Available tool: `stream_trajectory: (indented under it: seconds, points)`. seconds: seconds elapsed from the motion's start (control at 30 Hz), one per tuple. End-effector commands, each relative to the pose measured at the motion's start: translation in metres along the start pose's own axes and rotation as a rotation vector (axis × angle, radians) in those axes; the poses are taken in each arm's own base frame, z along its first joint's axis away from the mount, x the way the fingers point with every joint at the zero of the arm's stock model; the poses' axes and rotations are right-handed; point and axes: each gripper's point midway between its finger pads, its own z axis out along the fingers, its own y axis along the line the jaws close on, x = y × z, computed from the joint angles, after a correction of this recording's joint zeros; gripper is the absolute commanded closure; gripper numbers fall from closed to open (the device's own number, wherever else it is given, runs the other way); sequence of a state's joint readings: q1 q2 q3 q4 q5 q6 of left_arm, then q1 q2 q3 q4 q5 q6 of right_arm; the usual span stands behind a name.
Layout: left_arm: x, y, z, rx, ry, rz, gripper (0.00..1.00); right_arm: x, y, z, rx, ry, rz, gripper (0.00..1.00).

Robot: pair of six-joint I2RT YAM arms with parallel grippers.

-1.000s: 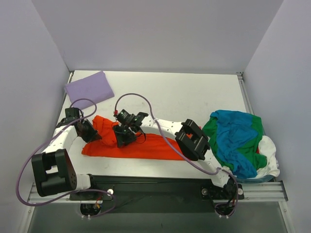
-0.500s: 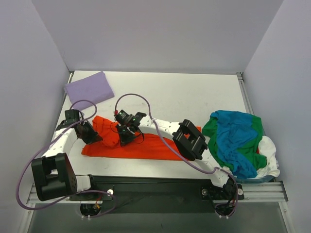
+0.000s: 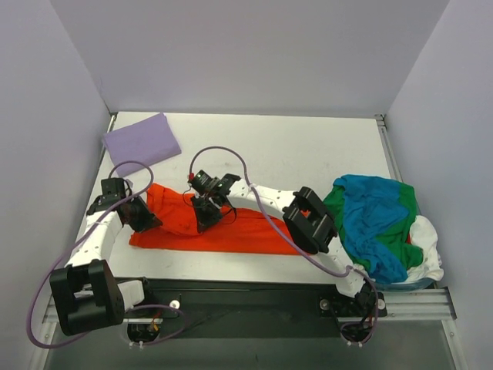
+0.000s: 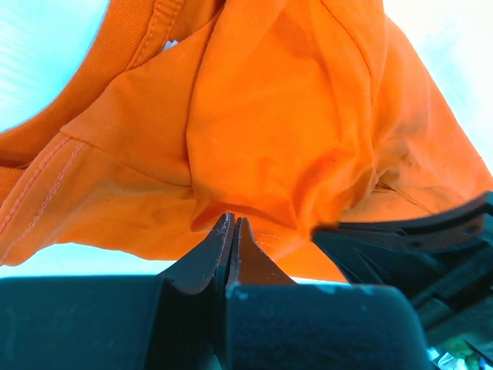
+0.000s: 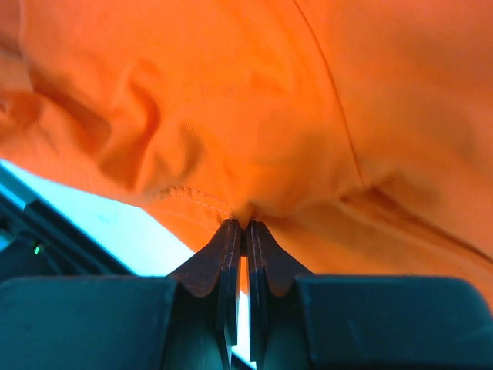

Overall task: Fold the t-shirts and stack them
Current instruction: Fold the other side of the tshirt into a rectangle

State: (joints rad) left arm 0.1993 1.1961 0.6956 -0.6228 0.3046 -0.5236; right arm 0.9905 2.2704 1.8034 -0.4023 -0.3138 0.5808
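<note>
The orange-red t-shirt [image 3: 231,231] lies as a long band near the front of the table, bunched up at its left end. My left gripper [image 3: 146,220] is shut and empty over that bunched left end; its wrist view shows the tips [image 4: 231,223] just above the orange cloth [image 4: 293,123]. A little to the right, my right gripper [image 3: 206,222] is shut on a hemmed fold of the same shirt [image 5: 254,116], its tips [image 5: 245,226] pressed together on it. A folded lavender t-shirt [image 3: 141,139] lies at the back left. Blue [image 3: 373,223], green [image 3: 406,202] and white [image 3: 427,250] t-shirts are heaped at the right.
The heap of shirts sits in a container at the front right corner [image 3: 400,284]. Walls close in the table at the back and both sides. The white tabletop [image 3: 308,154] is bare behind the orange shirt. Purple cables loop over both arms.
My right gripper has gone from open to shut on the orange shirt's fold and moved slightly right. The left gripper stayed shut and empty over the shirt's left end, shifting a little.
</note>
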Motion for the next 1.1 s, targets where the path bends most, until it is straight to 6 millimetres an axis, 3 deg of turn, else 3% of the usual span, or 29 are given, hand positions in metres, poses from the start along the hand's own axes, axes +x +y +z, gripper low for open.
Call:
stream_trajectory:
  seconds: [0.0,0.23,0.43,0.6,0.63,0.67,0.7,0.73,0.9,1.0,1.07]
  points:
    - [0.003,0.006,-0.003,-0.03,-0.001,-0.007,1.0,0.0,0.005,-0.045,-0.049,0.006,0.0,1.0]
    - [0.015,-0.001,-0.01,-0.051,0.02,0.008,1.0,0.009,-0.002,-0.055,-0.071,0.049,0.002,1.0]
    - [0.042,-0.006,-0.01,-0.073,0.073,0.013,1.0,0.024,-0.01,-0.058,-0.059,0.088,0.0,1.0]
    - [0.055,-0.004,-0.017,-0.098,0.098,-0.01,0.65,0.03,-0.016,-0.058,-0.054,0.103,-0.007,1.0]
    - [0.054,-0.005,-0.02,-0.094,0.091,-0.011,0.61,0.031,-0.017,-0.057,-0.053,0.106,-0.01,0.95]
    - [0.05,-0.01,-0.026,-0.084,0.074,-0.01,0.55,0.032,-0.017,-0.058,-0.054,0.11,-0.011,0.92]
    - [0.046,-0.014,-0.031,-0.077,0.062,-0.011,0.41,0.031,-0.018,-0.06,-0.054,0.106,-0.012,0.88]
    - [0.042,-0.018,-0.035,-0.071,0.046,-0.011,0.38,0.031,-0.018,-0.061,-0.056,0.104,-0.023,0.78]
    - [0.003,-0.039,-0.055,-0.05,-0.05,-0.004,0.35,0.021,-0.02,-0.08,-0.068,0.069,-0.041,0.64]
    - [-0.021,-0.04,-0.054,-0.081,-0.105,0.02,0.36,0.01,-0.027,-0.1,-0.067,0.029,-0.048,0.59]
    - [-0.039,-0.043,-0.05,-0.101,-0.134,0.034,0.38,0.006,-0.042,-0.111,-0.048,0.01,-0.033,0.57]
